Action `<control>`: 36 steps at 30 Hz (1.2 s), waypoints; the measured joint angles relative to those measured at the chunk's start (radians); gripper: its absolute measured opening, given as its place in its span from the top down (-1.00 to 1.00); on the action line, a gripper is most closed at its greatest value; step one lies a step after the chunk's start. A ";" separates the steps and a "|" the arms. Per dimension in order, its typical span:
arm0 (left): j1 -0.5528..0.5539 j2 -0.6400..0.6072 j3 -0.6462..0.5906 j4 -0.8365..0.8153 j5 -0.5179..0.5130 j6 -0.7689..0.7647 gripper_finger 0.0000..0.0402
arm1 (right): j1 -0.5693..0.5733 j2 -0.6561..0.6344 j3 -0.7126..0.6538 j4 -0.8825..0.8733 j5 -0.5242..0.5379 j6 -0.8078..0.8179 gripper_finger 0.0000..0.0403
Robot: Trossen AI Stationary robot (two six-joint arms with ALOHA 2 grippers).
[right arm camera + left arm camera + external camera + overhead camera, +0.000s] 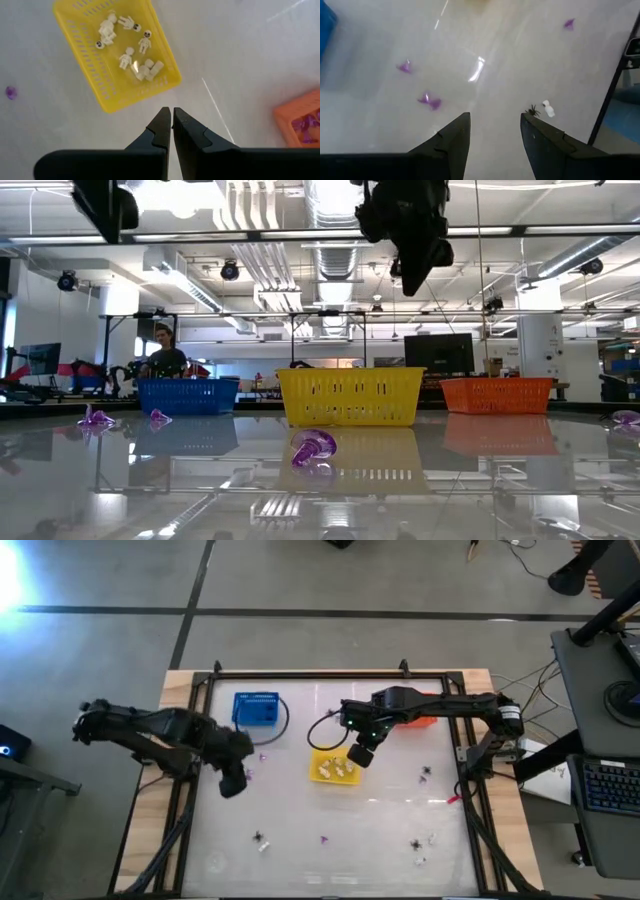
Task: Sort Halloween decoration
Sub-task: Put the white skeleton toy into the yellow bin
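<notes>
Flanking three baskets (348,395): left fingers (454,145) parted, right fingers (161,131) closed, empty.

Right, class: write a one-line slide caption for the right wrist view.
Shut right gripper hangs beside the yellow basket of white skeleton figures, with the orange basket at the edge.

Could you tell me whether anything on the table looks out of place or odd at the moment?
Nothing looks damaged or spilled. The yellow basket sits about square to the table edges and holds only white skeleton figures. Purple trinkets, a black spider and a white piece lie loose on the table, unsorted.
</notes>
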 joint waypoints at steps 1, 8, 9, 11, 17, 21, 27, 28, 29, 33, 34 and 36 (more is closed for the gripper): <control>-0.022 0.001 -0.008 0.001 -0.003 -0.036 0.22 | 0.000 -0.010 0.000 -0.007 -0.001 0.011 0.94; -0.184 0.005 -0.108 0.119 -0.068 -0.279 0.22 | -0.002 -0.096 0.000 -0.053 0.001 0.076 0.94; -0.200 0.009 -0.126 0.144 -0.073 -0.308 0.22 | -0.004 -0.106 0.000 -0.053 0.001 0.090 0.94; -0.232 0.024 -0.156 0.191 -0.075 -0.361 0.22 | -0.007 -0.127 0.000 -0.056 0.001 0.111 0.94; -0.326 0.113 -0.176 0.304 -0.076 -0.451 0.22 | -0.009 -0.167 0.000 -0.061 0.003 0.118 0.94; -0.379 0.198 -0.176 0.371 -0.077 -0.497 0.22 | -0.013 -0.171 -0.001 -0.062 0.003 0.117 0.94; -0.429 0.326 -0.156 0.477 -0.072 -0.486 0.22 | -0.013 -0.171 -0.001 -0.065 0.003 0.106 0.94; -0.432 0.342 -0.144 0.480 -0.071 -0.471 0.22 | -0.013 -0.170 -0.001 -0.065 0.003 0.106 0.94; -0.435 0.358 -0.134 0.479 -0.071 -0.462 0.22 | -0.013 -0.170 -0.001 -0.065 0.003 0.106 0.94; -0.454 0.419 -0.121 0.518 -0.070 -0.452 0.22 | -0.016 -0.170 -0.001 -0.065 0.003 0.090 0.94; -0.458 0.436 -0.122 0.536 -0.068 -0.451 0.22 | -0.016 -0.170 -0.001 -0.065 0.003 0.090 0.94; -0.464 0.472 -0.122 0.556 -0.042 -0.449 0.22 | -0.016 -0.170 -0.001 -0.065 0.003 0.085 0.94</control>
